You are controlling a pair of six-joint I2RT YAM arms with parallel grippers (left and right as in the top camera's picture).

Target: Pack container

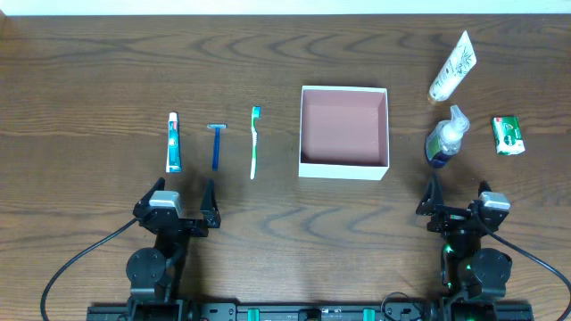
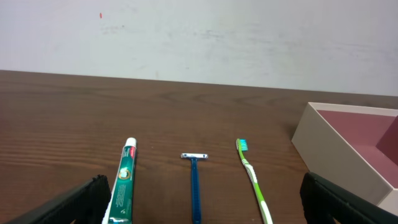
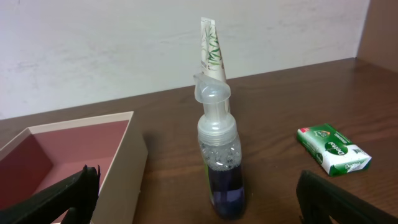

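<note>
container (image 1: 344, 166) between toothbrush (image 1: 254, 141), pump bottle (image 1: 445, 139)

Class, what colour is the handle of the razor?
Blue; the razor shows best in the left wrist view.

Your work surface is a dark wood-grain table (image 1: 89, 71), evenly and softly lit. Along its far edge you have a plain white wall (image 2: 199, 37), faintly scuffed, with one small red speck. Your right wrist view shows a brown panel (image 3: 380, 25) at the wall's right end.
</note>
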